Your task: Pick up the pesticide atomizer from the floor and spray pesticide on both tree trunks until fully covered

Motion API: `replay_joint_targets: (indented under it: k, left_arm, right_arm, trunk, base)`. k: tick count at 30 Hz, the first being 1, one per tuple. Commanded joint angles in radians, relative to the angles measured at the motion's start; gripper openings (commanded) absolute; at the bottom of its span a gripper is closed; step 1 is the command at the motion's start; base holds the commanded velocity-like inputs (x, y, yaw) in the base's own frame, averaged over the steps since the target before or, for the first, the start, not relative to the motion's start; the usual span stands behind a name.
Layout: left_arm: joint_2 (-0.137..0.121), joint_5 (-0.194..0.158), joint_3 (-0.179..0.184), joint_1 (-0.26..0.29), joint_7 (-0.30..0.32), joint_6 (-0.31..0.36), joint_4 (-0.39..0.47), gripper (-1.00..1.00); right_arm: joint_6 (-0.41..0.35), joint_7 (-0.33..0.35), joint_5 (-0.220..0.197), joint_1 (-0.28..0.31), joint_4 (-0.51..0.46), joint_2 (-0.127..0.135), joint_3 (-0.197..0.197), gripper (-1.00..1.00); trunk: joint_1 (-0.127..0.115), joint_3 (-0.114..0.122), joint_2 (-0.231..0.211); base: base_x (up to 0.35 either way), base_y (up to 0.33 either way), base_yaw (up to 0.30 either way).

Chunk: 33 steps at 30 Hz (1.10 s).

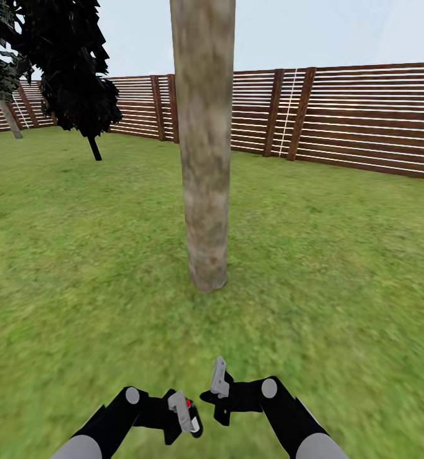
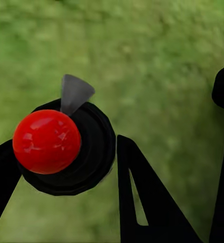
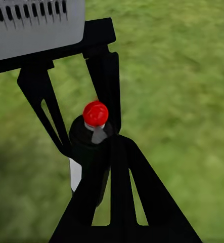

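Standing on the lawn [image 1: 339, 268] straight ahead, the trunk [image 1: 205, 159] rises before the slat fence [image 1: 365, 121]. Low in front, the left gripper [image 1: 187, 417] is closed around the red-capped atomizer [image 2: 56, 144]. Whether the right gripper [image 1: 217, 390] beside it is open, I cannot tell.

A tree trunk [image 1: 204, 146] stands upright on the lawn [image 1: 339, 255], straight ahead of the robot and between it and the fence [image 1: 365, 121], which runs along the lawn's far edge. Near the far left corner a narrow tree [image 1: 78, 70] stands before the fence, with another trunk [image 1: 9, 118] further left and closer to the fence. At the lawn's near edge the left gripper [image 1: 189, 417] sits left of the right gripper [image 1: 219, 395], the two close together in front of the tree trunk's base. The pesticide atomizer [image 2: 66, 144] sits between the left gripper's fingers [image 2: 152, 202], above the grass, its nozzle [image 2: 74, 91] toward the right gripper
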State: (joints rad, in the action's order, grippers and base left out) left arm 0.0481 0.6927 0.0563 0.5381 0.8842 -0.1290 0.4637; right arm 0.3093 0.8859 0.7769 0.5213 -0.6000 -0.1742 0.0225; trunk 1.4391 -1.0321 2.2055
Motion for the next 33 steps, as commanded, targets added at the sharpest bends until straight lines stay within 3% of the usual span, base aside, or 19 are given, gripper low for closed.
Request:
replay_joint_targets:
  k: [1,33]
  left_arm:
    - [0.003,0.01,-0.001,0.0,0.001,-0.01,0.001,-1.0]
    - [0.027,0.001,-0.004,-0.001,0.032,-0.015,0.03,-1.0]
  right_arm:
    - [0.005,0.001,0.009,0.0,-0.001,0.0,-0.001,-1.0]
    - [0.006,0.0,0.01,0.0,-0.001,0.002,-0.003,-1.0]
  trunk:
    - [0.0,-0.001,0.0]
    - [0.0,-0.001,0.0]
  base:
    - [0.0,0.0,0.0]
    - [0.0,0.0,0.0]
